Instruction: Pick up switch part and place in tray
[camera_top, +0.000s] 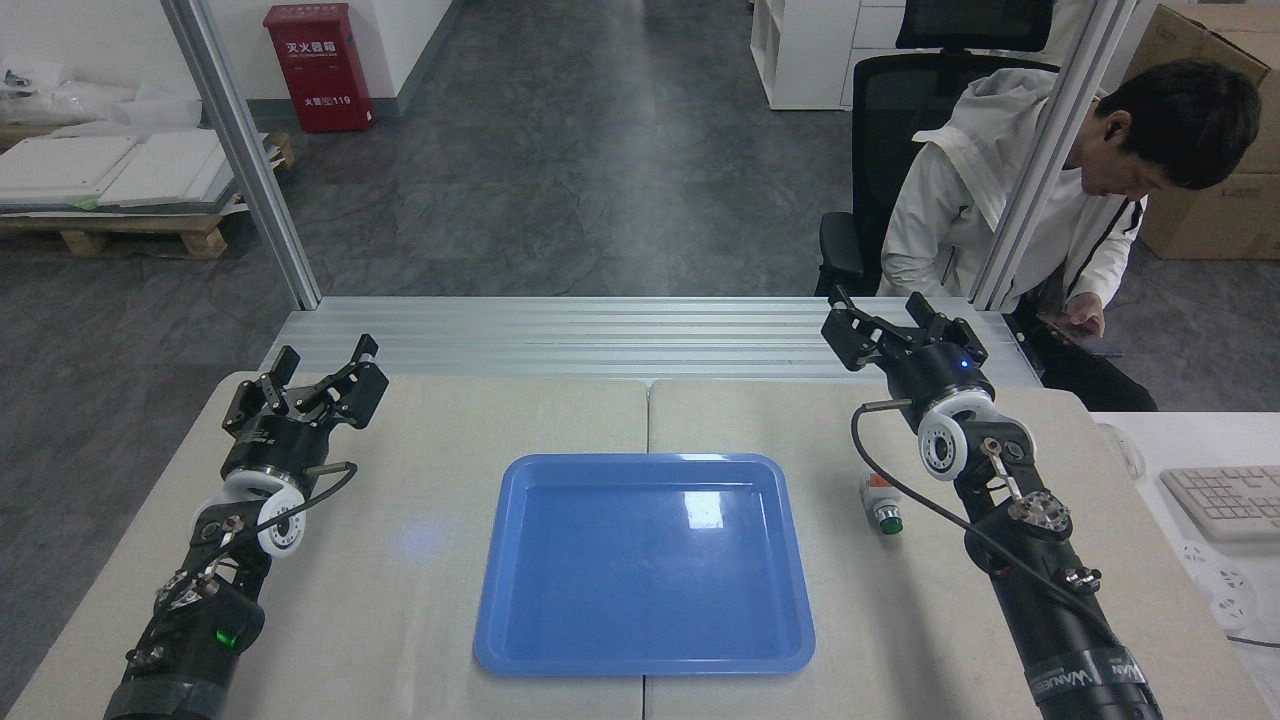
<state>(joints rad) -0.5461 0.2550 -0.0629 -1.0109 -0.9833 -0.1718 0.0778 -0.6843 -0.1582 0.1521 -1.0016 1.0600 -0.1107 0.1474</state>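
The switch part (881, 503) lies on the table just right of the tray, green cap toward me, white and orange body behind it. The glossy blue tray (505, 600) sits in the middle of the table with nothing in it. My right gripper (880, 322) hangs open over the table's far edge, well behind the switch part, with nothing between its fingers. At the far left my left gripper (318, 362) stands open too, holding nothing, far from the tray.
A person in a white jacket (1000, 200) sits behind the right post (1050, 150), looking at a phone. A keyboard (1225, 500) lies on a white desk at the right. The aluminium rail (600, 335) runs along the table's far edge.
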